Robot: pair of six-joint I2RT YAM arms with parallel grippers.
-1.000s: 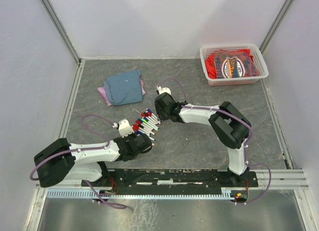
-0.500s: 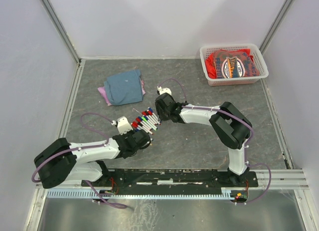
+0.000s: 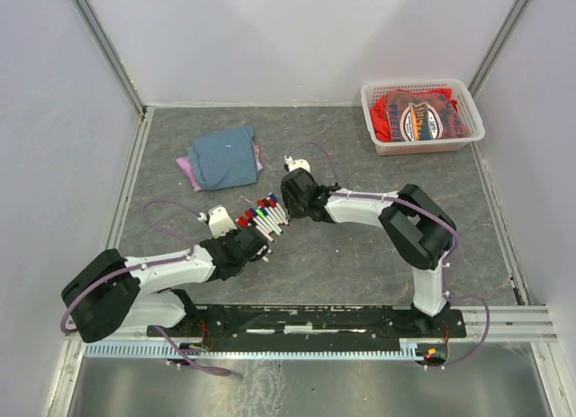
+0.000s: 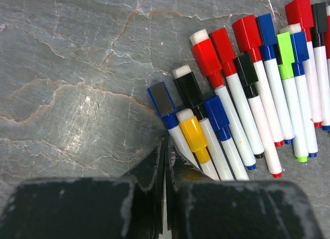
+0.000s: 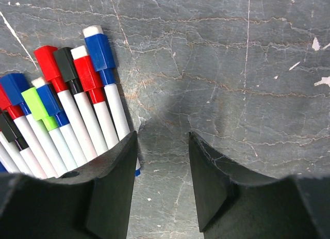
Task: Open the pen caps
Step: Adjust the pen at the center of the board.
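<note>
Pen caps [image 4: 247,35] all seated on pens [image 4: 241,117], clustered mid desk [image 3: 351,259] toward near edge. At least thirteen: four red, four blue, three black, one green, one yellow. One basket [image 3: 427,148], print unreadable. Left fingers [image 4: 161,162] clenched, empty, beside cluster. Right fingers [image 3: 286,203] part open.

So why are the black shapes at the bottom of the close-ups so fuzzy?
Left wrist view: the left gripper sits too near the lens and blurs; the pen caps are crisp, the table shows a pale sheen. Right wrist view: the right gripper is blurred likewise, with a soft shadow ahead. Top external view: evenly lit.
</note>
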